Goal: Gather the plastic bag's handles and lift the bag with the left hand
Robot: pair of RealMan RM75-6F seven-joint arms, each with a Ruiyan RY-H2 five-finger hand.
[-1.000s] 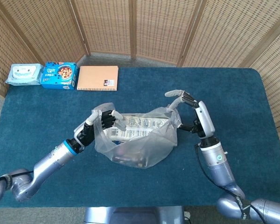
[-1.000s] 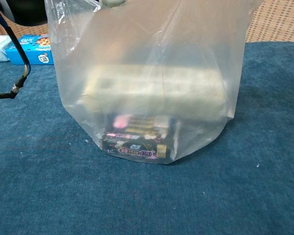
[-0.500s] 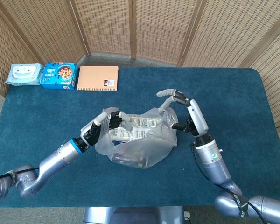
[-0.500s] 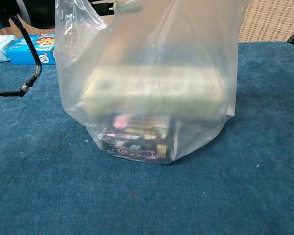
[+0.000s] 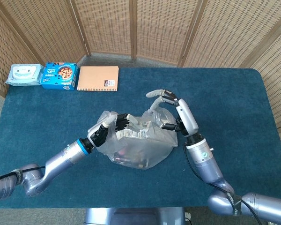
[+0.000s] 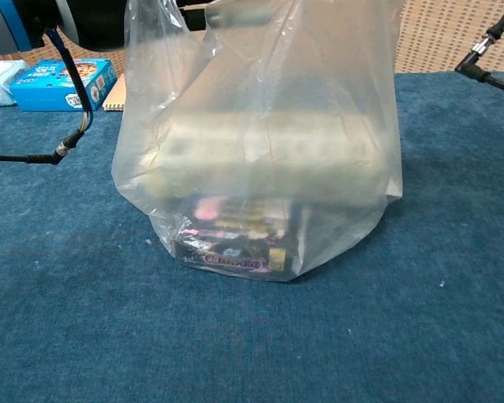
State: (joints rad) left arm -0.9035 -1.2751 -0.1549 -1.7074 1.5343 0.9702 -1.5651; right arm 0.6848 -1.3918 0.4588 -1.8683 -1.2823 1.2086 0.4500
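Note:
A clear plastic bag (image 5: 140, 145) stands mid-table with a pale box and a dark packet (image 6: 233, 252) inside. My left hand (image 5: 116, 123) grips the bag's left handle at the bag's upper left rim, fingers curled into the plastic. My right hand (image 5: 172, 111) holds the right handle, which drapes over its raised fingers close above the bag's top. The two hands sit near each other over the bag's mouth. In the chest view the bag (image 6: 260, 143) stands in the middle and its top and both hands are cut off.
At the table's far left lie a wipes pack (image 5: 23, 74), a blue biscuit box (image 5: 59, 75) and an orange notebook (image 5: 98, 78). The blue box (image 6: 63, 82) also shows in the chest view. A wicker screen stands behind the blue table (image 5: 234, 93).
Both hands have moved inward toward each other with the handles. The bag's mouth has narrowed and its sides stand taller and closer together.

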